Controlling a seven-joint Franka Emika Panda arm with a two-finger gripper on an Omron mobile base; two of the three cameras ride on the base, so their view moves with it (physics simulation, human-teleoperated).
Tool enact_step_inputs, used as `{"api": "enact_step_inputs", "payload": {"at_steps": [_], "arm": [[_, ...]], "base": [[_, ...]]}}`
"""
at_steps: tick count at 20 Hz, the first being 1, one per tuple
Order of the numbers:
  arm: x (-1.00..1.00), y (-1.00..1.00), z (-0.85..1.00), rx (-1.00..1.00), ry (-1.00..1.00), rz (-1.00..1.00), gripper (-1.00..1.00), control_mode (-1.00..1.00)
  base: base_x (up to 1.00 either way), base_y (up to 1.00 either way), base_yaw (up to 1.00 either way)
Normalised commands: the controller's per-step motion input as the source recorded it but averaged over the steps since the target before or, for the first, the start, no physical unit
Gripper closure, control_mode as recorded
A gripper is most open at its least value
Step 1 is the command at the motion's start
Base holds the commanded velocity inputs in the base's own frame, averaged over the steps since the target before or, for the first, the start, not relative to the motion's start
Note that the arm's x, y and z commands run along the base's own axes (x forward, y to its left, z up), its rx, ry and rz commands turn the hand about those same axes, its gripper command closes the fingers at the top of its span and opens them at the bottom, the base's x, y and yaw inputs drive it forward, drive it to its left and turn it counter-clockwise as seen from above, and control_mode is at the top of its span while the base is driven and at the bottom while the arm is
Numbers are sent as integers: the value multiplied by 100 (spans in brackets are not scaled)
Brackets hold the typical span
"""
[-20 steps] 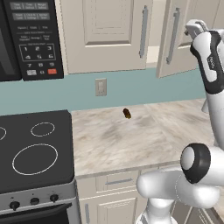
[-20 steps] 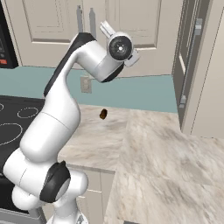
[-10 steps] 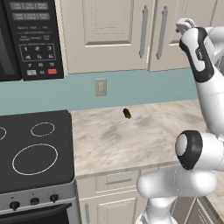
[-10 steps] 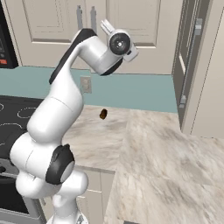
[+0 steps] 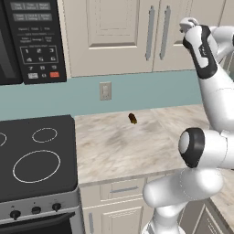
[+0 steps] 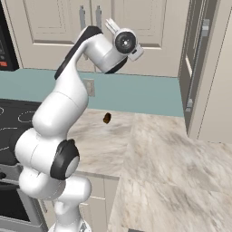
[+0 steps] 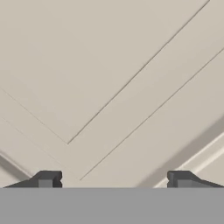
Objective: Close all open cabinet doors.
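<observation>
Two beige cabinet doors (image 5: 137, 34) hang side by side above the counter (image 5: 119, 146), both lying flat in line with the cabinet front, their long silver bar handles (image 5: 158, 33) standing close together at the seam. From the right base view the same pair shows behind the arm, handles near the top edge, panels flush. Off to the right a further cabinet door (image 6: 192, 68) is seen nearly edge-on, lying flat against its cabinet with its bar handle (image 6: 203, 63) facing the room, so that one looks closed, though the narrow angle makes it hard to be sure.

The white arm (image 5: 208, 77) reaches high, its wrist up against the right-hand door of the flush pair. The gripper (image 7: 113, 181) points straight at a recessed beige panel (image 7: 87, 65), very close to it, the panel's grooves running diagonally across the hand view. Its two dark fingertips (image 7: 46, 179) sit wide apart with nothing between them, so the pincer is spread and holds nothing.

Down on the marbled counter lies a small dark brown object (image 5: 132, 119), near the back wall and below the wall outlet (image 5: 105, 90). A black cooktop (image 5: 36, 155) sits to the left, under the black microwave (image 5: 27, 41).
</observation>
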Motion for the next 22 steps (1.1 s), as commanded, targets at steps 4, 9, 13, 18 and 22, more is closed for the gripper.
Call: {"api": "enact_step_inputs", "payload": {"at_steps": [4, 9, 13, 18, 22], "arm": [[25, 0, -1, 0, 1, 0, -100, -100], [9, 1, -5, 0, 1, 0, -100, -100], [-70, 12, -17, 0, 2, 0, -100, -100], [-98, 19, -19, 0, 2, 0, -100, -100], [-99, 18, 2, 0, 0, 0, -100, -100]], "base": [[0, 0, 0], [0, 0, 0], [0, 0, 0], [0, 0, 0], [0, 0, 0]]}}
